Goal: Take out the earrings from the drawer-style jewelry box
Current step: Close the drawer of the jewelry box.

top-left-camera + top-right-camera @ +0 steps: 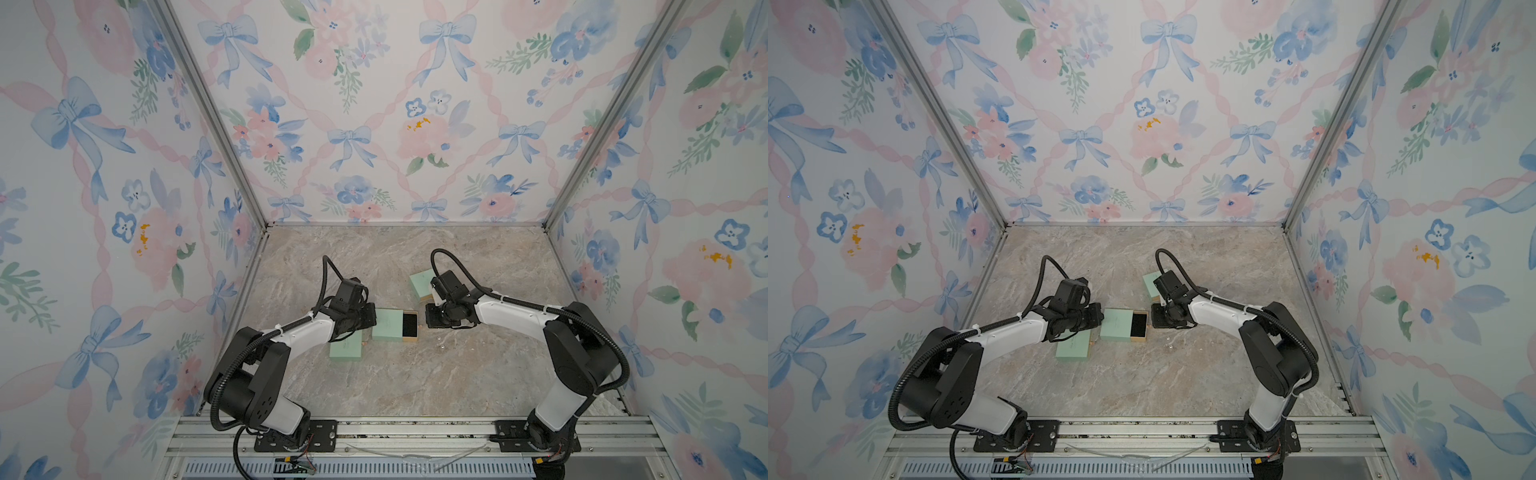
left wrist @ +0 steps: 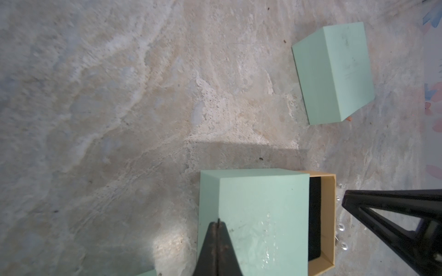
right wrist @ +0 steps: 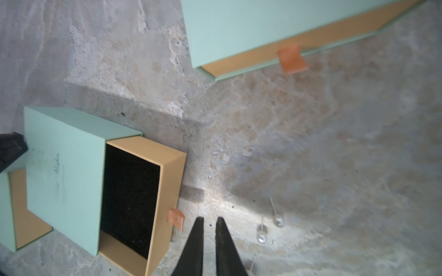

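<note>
The drawer [image 3: 172,172] stands pulled out, its black lining apparently bare. The earrings [image 3: 278,221] lie on the table [image 3: 334,167] just beyond the drawer's front. The right gripper [image 3: 209,218], jaws a sliver apart and empty, hangs between the drawer's tab [image 3: 175,218] and the beads, so it's the nearer arm. The left gripper [image 2: 218,223], pressed together, sits on the sleeve [image 2: 258,210].

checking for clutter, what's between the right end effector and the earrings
Nothing: bare marble table separates the right end effector from the earrings, seen in the right wrist view.

Lab test booth: floral panels [image 1: 395,104], aluminium frame [image 1: 212,112], marble tabletop [image 1: 415,374].
</note>
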Available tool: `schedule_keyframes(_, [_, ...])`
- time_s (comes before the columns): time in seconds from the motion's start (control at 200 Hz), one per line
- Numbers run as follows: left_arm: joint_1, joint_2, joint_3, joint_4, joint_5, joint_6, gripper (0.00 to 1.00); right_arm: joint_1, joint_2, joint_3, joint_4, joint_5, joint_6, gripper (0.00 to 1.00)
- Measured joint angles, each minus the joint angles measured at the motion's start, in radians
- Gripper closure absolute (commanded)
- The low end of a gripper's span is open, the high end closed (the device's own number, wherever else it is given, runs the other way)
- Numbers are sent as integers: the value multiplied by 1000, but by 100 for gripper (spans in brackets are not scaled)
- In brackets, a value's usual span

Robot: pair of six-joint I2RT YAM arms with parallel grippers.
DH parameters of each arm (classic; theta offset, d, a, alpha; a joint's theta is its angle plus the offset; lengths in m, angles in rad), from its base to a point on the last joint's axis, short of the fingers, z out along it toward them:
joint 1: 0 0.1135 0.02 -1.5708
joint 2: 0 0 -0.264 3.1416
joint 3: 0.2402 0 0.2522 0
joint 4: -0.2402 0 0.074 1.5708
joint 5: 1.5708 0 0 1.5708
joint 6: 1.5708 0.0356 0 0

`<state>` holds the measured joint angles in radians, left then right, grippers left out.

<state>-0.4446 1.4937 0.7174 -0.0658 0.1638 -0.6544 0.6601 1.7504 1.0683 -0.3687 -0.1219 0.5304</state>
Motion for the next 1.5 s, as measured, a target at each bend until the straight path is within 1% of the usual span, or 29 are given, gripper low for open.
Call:
schedule_keyframes(0.215, [0,-9,0,-10,-5,0,100,25,42,37,-14,-1,0,86])
schedule_keyframes(0.43, [4,-64,35,-66,-53,9,100,35,43,47,-17,-1,0,86])
schedule_keyframes(0.57, [8,-68,51,-72,-75,16,100,43,50,47,-17,-1,0,86])
schedule_keyframes(0.865, [-7,10,51,-97,-77,16,100,44,51,47,-16,-6,0,87])
schedule_keyframes(1.025, [-21,13,51,-87,-63,16,100,48,52,47,-10,-16,1,87])
schedule_keyframes(1.5, [-21,40,51,-60,-39,16,100,66,90,65,13,-61,3,87])
